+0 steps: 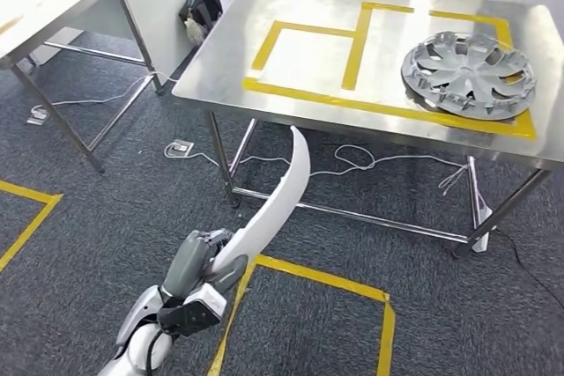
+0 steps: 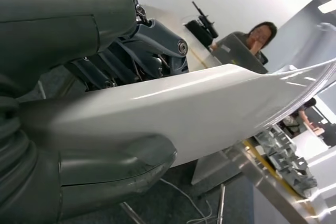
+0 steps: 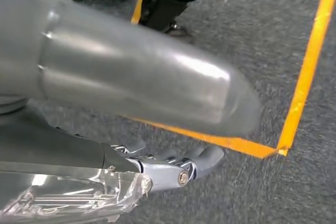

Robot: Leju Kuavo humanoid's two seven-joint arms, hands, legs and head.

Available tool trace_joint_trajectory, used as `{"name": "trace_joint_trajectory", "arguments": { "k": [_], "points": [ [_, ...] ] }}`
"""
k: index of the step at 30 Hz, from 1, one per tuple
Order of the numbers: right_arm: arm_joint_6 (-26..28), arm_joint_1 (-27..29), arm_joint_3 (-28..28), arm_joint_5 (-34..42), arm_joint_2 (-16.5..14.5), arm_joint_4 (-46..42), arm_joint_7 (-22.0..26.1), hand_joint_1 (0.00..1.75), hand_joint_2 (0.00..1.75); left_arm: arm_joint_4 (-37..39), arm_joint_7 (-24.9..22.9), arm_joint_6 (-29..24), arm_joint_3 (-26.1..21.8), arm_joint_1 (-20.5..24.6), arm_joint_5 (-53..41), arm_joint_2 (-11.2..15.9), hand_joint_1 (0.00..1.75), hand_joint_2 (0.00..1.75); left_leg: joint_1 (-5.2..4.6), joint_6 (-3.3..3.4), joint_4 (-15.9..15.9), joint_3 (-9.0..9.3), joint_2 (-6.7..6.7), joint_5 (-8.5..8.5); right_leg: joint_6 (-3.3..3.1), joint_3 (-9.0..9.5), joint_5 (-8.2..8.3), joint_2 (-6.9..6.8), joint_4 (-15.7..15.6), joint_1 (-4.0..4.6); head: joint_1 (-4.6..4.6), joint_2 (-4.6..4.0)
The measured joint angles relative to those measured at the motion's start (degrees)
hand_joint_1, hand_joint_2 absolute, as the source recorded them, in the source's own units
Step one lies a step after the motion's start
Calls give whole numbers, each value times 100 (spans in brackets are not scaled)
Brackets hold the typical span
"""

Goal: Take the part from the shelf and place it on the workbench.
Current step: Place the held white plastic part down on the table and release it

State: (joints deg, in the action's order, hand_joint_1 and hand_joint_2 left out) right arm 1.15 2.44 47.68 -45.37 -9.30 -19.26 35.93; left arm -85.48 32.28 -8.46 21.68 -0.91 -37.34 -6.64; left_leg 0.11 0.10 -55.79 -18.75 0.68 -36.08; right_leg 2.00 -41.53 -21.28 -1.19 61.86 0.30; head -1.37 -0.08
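White plastic: the part point(image 1: 279, 204) is a long, curved, glossy trim piece, held by the left hand point(image 1: 199, 275) at its lower end, the rest rising toward the worktop point(image 1: 219, 59) but not yet over it.
Grip: thumb point(image 2: 118, 174) under the panel and fingers point(image 2: 150, 51) over it clamp the part's end.
Handling: likely light and fairly stiff, though thin enough to flex at the free tip; the smooth face looks slippery, so an end grip leaves much leverage. A hold nearer the middle would be steadier.
Right hand: it point(image 3: 158, 166) hangs above the floor point(image 3: 277, 35) with clear film near it; whether it holds anything I cannot tell.
Containers: none; yellow-taped bays on the steel worktop, one carrying a grey wheel cover point(image 1: 469, 72).
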Motion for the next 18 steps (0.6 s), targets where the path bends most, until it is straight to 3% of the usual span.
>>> {"name": "trace_joint_trajectory", "arguments": {
  "k": [1,2,3,4,5,6,8,9,10,13,14,16,17,18],
  "points": [
    [48,-37,-22,-97,13,33,-68,0,0,-2,2,-2,-3,29,6,-16,175,175,15,-30,-202,-56,-7,108,-44,78,-66,43,-3,6,8,1],
    [93,-65,-47,-191,34,71,-148,0,0,-2,5,-4,-3,55,14,-31,175,175,24,-59,-562,-232,-11,289,-86,157,-126,67,-25,3,5,1],
    [135,-86,-72,-279,57,118,-237,0,0,-2,7,-7,-4,76,23,-39,175,175,28,-81,-1007,-522,-14,430,-126,256,-196,87,-51,-2,3,2],
    [163,-90,-98,-353,74,163,-319,0,0,1,7,-9,-8,83,28,-38,175,175,31,-102,-1432,-854,-17,450,-157,362,-277,102,-88,-8,13,2],
    [184,-86,-122,-421,91,210,-404,0,0,7,7,-11,-12,83,33,-33,175,175,32,-115,-1736,-1159,-18,340,-175,473,-358,118,-119,-11,21,2],
    [192,-81,-138,-470,96,253,-486,0,0,13,7,-11,-16,81,35,-24,175,175,32,-118,-1902,-1435,-18,71,-184,598,-446,142,-149,-15,23,2],
    [172,-62,-157,-544,97,337,-634,0,0,28,7,-15,-19,79,37,-10,175,175,30,-106,-1908,-1843,-18,-506,-183,888,-638,198,-197,-28,25,2],
    [156,-56,-166,-574,97,377,-708,0,0,34,7,-20,-22,80,37,-4,175,175,27,-96,-1781,-1990,-18,-638,-174,1046,-749,229,-219,-38,28,2],
    [139,-50,-173,-602,97,414,-783,0,0,40,7,-25,-25,80,38,2,175,175,26,-88,-1567,-2076,-18,-509,-157,1193,-858,253,-243,-51,28,2],
    [95,-46,-182,-668,109,485,-1012,0,0,66,9,-48,-33,89,37,32,175,175,19,-80,-665,-2133,-57,725,-74,1587,-1211,315,-350,-57,58,2],
    [80,-43,-183,-690,115,496,-1074,0,0,73,11,-61,-35,92,37,36,175,175,24,-78,-455,-2086,-51,936,-36,1757,-1275,324,-380,-53,73,2],
    [50,-46,-183,-727,133,522,-1181,0,0,78,22,-91,-33,120,37,28,175,175,27,-52,-296,-1895,-6,891,41,2012,-1253,302,-413,-50,71,3],
    [33,-47,-184,-743,143,538,-1215,0,0,79,28,-104,-34,136,38,26,175,175,38,-22,-237,-1782,8,936,72,2064,-1163,270,-309,-57,57,1],
    [16,-59,-185,-754,152,561,-1250,0,0,82,32,-117,-37,152,38,28,175,175,38,17,-222,-1679,-1,1010,95,1994,-1123,236,-120,-58,38,1]
  ]
}}
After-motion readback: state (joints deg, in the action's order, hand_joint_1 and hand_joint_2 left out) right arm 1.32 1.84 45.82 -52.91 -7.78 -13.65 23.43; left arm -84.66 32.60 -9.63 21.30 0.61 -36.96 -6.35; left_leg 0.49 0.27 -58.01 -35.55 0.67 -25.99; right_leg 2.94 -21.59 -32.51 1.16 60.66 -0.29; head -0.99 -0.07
